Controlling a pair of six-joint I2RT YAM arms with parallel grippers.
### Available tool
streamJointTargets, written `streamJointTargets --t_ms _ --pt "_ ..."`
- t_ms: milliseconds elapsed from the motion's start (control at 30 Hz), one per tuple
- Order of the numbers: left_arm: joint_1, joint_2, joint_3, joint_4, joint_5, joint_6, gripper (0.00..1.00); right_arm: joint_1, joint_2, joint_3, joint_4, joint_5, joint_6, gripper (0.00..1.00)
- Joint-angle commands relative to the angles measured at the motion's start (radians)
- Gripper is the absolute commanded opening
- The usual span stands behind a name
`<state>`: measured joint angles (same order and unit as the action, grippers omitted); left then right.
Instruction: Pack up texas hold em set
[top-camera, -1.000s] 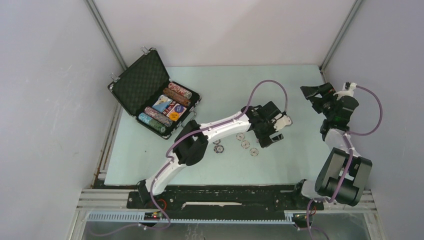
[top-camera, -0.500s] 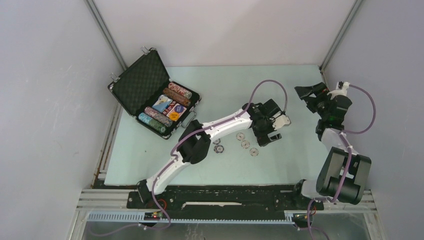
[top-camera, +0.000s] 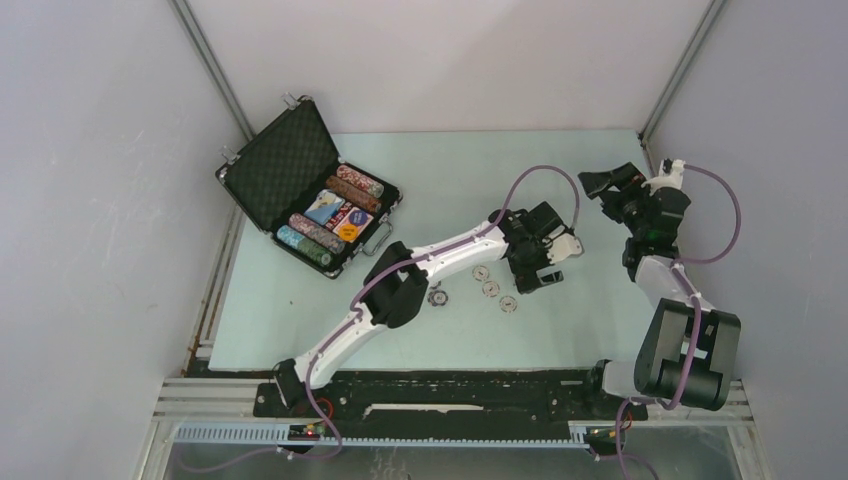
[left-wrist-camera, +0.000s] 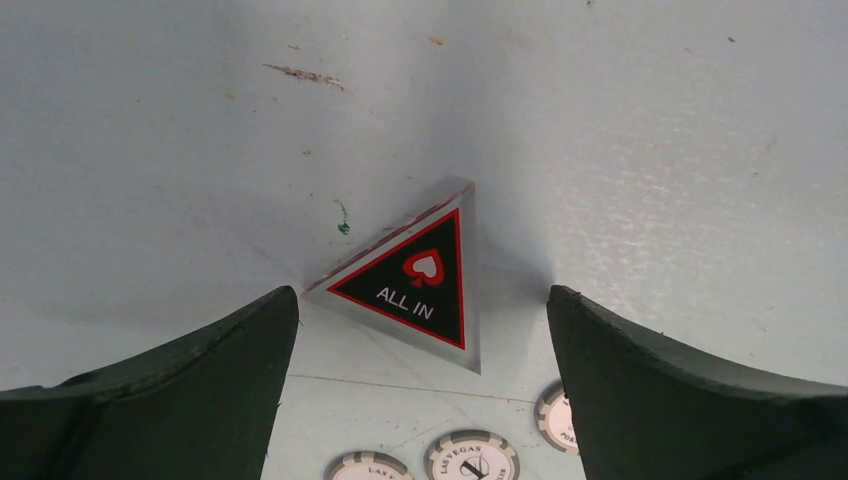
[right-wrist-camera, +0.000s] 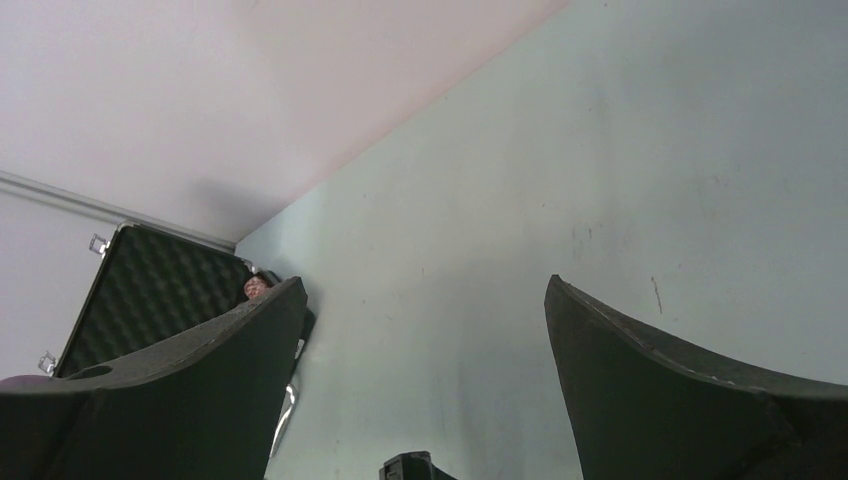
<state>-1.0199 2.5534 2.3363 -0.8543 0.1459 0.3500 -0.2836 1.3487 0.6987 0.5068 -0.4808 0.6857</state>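
Note:
The black case of the texas hold em set lies open at the back left, foam lid raised, with rows of chips, card decks and a round button inside. Three loose white chips and a small chip pile lie mid-table. My left gripper hangs open just right of them. In the left wrist view its gripper straddles a clear triangular "ALL IN" marker without touching it, with white chips nearer the camera. My right gripper is open and empty above the table's back right.
Grey walls with metal corner posts close in the pale green table. In the right wrist view the case shows behind the left finger of the right gripper, and a black piece pokes up at the bottom edge.
The right gripper has swung leftwards over the table. The left gripper has come down a little and its jaws have widened a little.

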Motion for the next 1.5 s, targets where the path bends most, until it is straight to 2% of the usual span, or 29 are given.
streamJointTargets --t_ms 0,100,267,500,867,1467 --pt "0.002 0.018 0.063 0.003 0.025 0.043 1.0 0.017 -0.042 -0.001 0.016 0.036 -0.043 1.0" --pt "0.004 0.019 0.048 0.001 0.031 0.052 0.99 0.014 -0.046 -0.002 0.01 0.039 -0.043 1.0" --pt "0.006 0.017 0.043 0.007 0.042 0.051 0.82 0.012 -0.042 -0.002 0.011 0.038 -0.044 1.0" --pt "0.008 -0.006 0.005 0.032 0.034 0.025 0.68 0.006 -0.031 -0.001 0.014 0.035 -0.037 1.0" --pt "0.043 -0.156 -0.229 0.24 0.084 -0.135 0.61 -0.006 -0.02 -0.006 0.029 0.02 -0.019 1.0" --pt "0.093 -0.258 -0.251 0.262 0.078 -0.265 0.58 -0.006 0.019 -0.013 0.072 0.003 0.008 1.0"
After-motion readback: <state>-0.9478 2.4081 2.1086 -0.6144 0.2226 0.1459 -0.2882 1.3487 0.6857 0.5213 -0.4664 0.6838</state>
